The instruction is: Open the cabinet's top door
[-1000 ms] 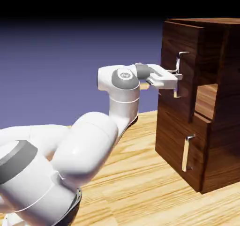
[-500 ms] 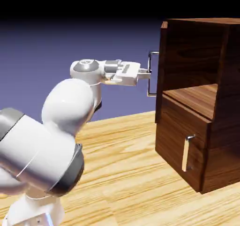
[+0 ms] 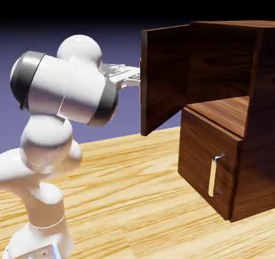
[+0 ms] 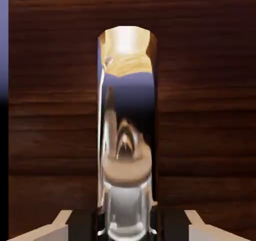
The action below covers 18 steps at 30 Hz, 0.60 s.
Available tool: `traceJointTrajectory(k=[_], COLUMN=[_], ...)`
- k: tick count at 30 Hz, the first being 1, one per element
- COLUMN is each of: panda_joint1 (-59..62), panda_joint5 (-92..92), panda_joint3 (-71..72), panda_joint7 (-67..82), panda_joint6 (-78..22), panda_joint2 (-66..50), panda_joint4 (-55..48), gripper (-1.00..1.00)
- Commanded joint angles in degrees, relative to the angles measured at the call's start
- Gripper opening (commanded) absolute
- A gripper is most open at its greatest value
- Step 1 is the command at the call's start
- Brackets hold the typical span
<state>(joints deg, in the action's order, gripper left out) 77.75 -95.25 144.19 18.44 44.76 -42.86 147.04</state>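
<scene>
The dark wooden cabinet (image 3: 236, 64) stands at the right of the exterior view. Its top door (image 3: 164, 80) is swung wide open toward the arm, and the upper compartment shows its wooden shelf (image 3: 225, 112). My gripper (image 3: 137, 76) reaches the far face of that door at its outer edge, where the door hides the fingertips. In the hand view the door's silver bar handle (image 4: 127, 110) runs upright between the two fingers, with the gripper (image 4: 127, 227) shut on it. Dark door wood (image 4: 200, 85) fills the space behind the bar.
The shorter lower door (image 3: 207, 161) is closed, with its short silver handle (image 3: 214, 174) facing out. The cabinet rests on a light wooden table (image 3: 134, 199). My arm's white elbow (image 3: 64, 88) bulks large at the left.
The top door has swung from nearly closed to wide open. My gripper has pulled back to the left with the handle in it, and the arm has folded upright.
</scene>
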Motion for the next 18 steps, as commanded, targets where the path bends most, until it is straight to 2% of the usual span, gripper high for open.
traceJointTrajectory(k=[1,9,18], panda_joint1=[-1.02,-6.58,-7.64], panda_joint5=[2.0,16.69,29.75], panda_joint3=[-0.43,-4.83,-9.55], panda_joint7=[-1.34,-9.02,-10.1], panda_joint6=[-0.76,-3.39,-2.27], panda_joint2=[2.08,18.69,37.37], panda_joint4=[-1.58,-14.71,-29.33], gripper=[-1.0,-1.0,-1.0])
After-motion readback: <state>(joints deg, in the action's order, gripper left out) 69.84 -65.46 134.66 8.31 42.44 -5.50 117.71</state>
